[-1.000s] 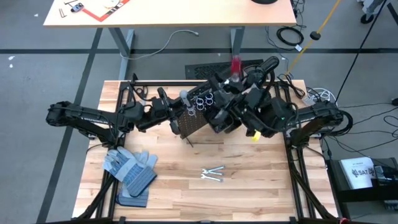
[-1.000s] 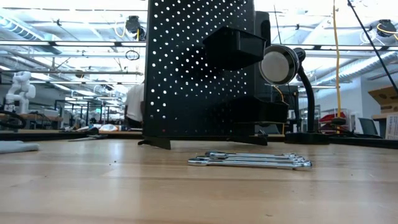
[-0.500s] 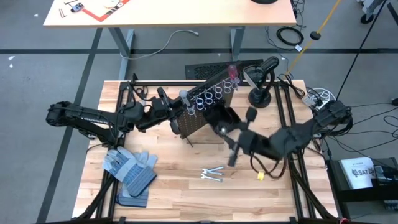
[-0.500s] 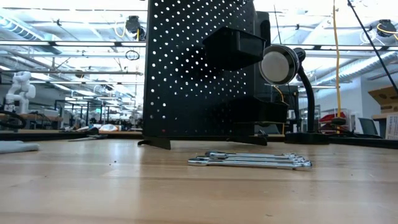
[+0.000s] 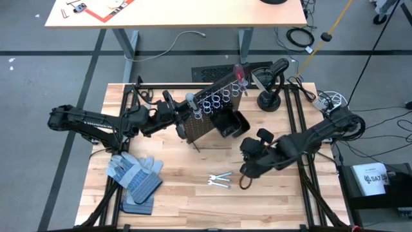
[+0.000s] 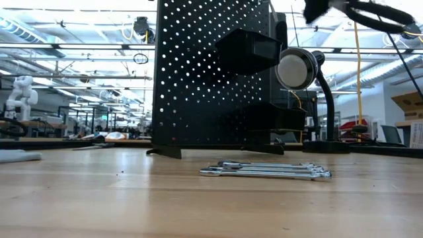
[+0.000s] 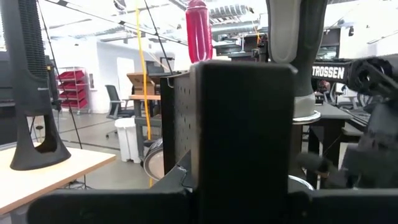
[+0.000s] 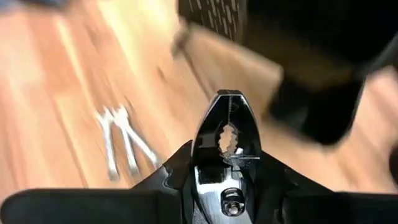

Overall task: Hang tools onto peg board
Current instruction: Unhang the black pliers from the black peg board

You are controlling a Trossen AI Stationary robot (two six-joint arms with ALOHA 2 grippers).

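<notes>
Right claw clamps the pliers, whose long axis runs forward out of the claw, nose toward the peg board, just in front of the board's black bin. Left claw is closed on the peg board's edge. Red-handled screwdriver stands upright in the board's top. Wrenches lie flat on the wooden surface in front of the board, work gloves farther off. Desk lamp beside the board; open workshop behind.

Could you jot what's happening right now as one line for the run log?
left hand: shut on peg board edge | right hand: shut on pliers, over table beside wrenches | red screwdriver: on board
</notes>
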